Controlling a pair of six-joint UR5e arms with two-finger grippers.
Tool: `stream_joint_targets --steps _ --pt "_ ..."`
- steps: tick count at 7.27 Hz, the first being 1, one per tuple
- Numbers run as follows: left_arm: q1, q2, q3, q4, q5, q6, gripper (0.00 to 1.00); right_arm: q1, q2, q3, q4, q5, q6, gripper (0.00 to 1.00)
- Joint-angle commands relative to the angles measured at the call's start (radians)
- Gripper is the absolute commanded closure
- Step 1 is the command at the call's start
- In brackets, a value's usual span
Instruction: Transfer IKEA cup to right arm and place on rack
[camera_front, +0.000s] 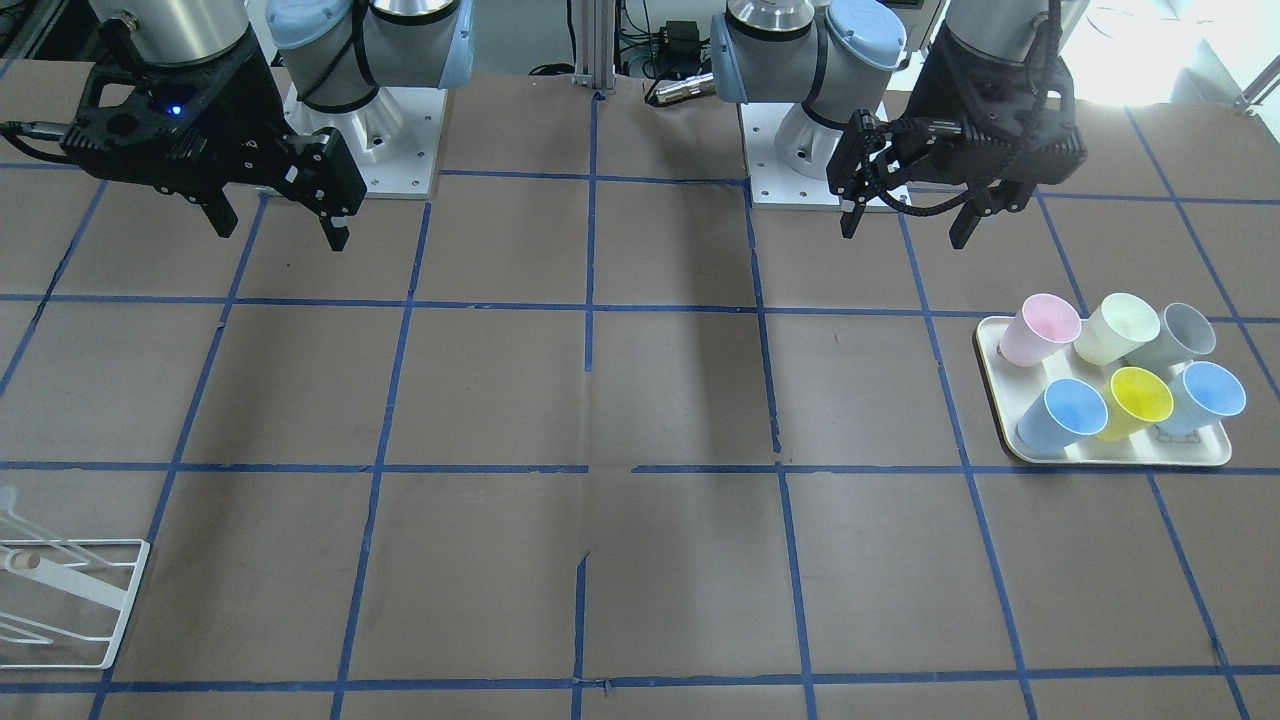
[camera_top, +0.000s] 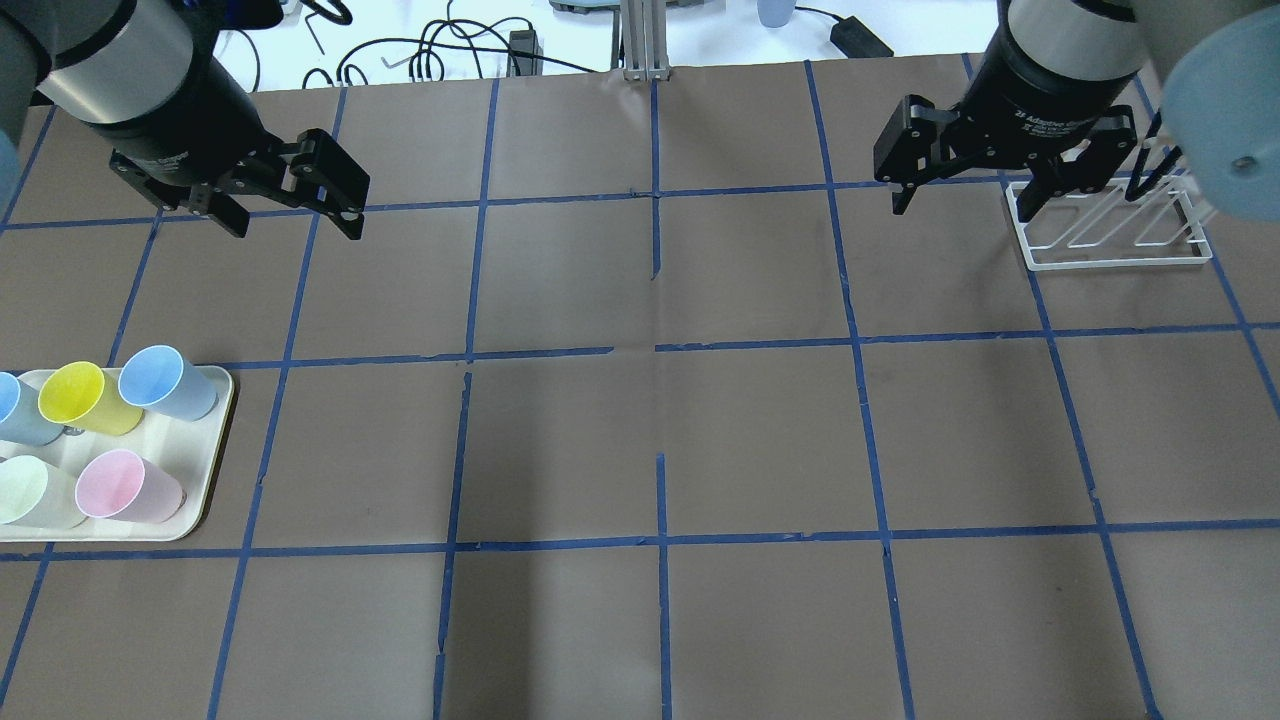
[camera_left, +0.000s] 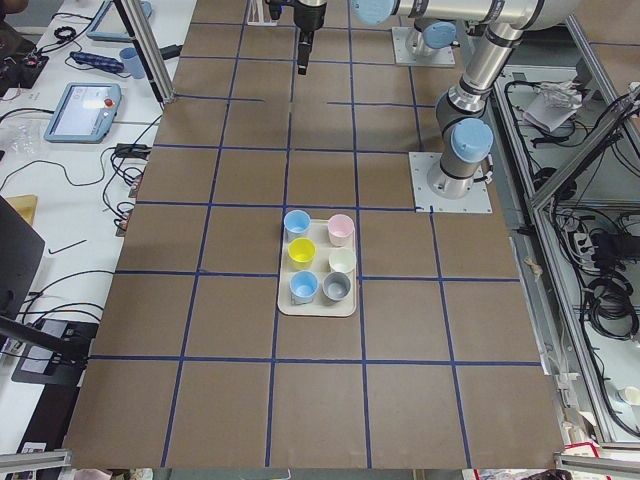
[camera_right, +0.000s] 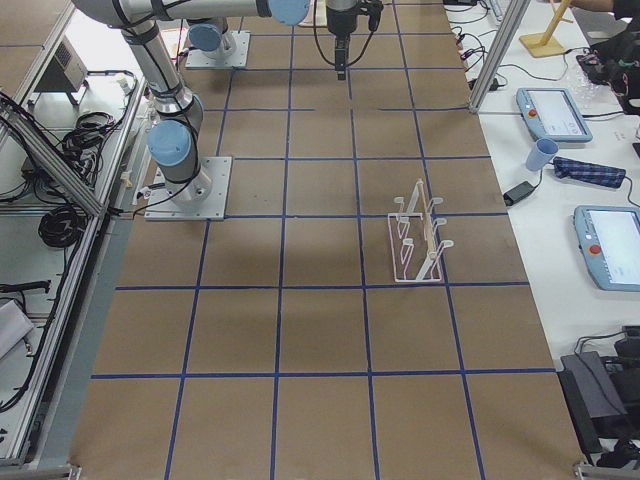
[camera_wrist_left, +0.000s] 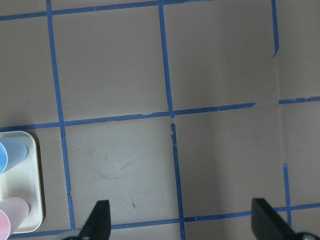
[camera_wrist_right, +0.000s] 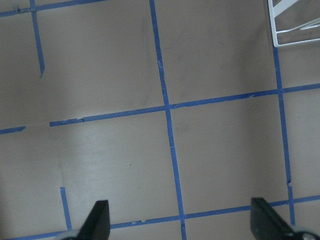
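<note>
The yellow IKEA cup (camera_front: 1135, 400) stands on a cream tray (camera_front: 1110, 458) among other cups; it also shows in the overhead view (camera_top: 80, 398) and the left side view (camera_left: 302, 251). My left gripper (camera_front: 905, 232) is open and empty, raised above the table, apart from the tray; it also shows from overhead (camera_top: 297, 228) and in its wrist view (camera_wrist_left: 182, 222). My right gripper (camera_front: 280, 238) is open and empty, high beside the white wire rack (camera_top: 1105, 225); it also shows from overhead (camera_top: 963, 210). The rack (camera_right: 418, 245) stands empty.
The tray (camera_top: 205, 470) also holds two blue cups (camera_front: 1062, 412), a pink cup (camera_front: 1040, 330), a pale cream cup (camera_front: 1115, 328) and a grey cup (camera_front: 1180, 335). The brown table is marked with a blue tape grid (camera_top: 655, 350). A rack corner shows in the right wrist view (camera_wrist_right: 295, 20).
</note>
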Motion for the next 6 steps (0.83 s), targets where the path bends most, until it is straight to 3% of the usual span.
stream_joint_targets --steps 1,2,4,6 --pt "0.004 0.0 0.004 -0.026 0.011 0.001 0.0 0.0 -0.001 0.002 0.0 -0.001 0.0 0.0" --pt "0.045 -0.013 0.004 -0.052 0.014 0.017 0.0 0.0 -0.001 0.002 0.0 -0.001 0.0 0.0" --pt "0.257 -0.038 0.004 -0.053 -0.015 0.135 0.0 0.002 -0.001 0.003 0.0 0.001 0.0 0.0" --pt "0.388 -0.097 -0.002 -0.043 -0.018 0.445 0.0 0.0 0.0 0.002 -0.001 0.001 0.0 0.0"
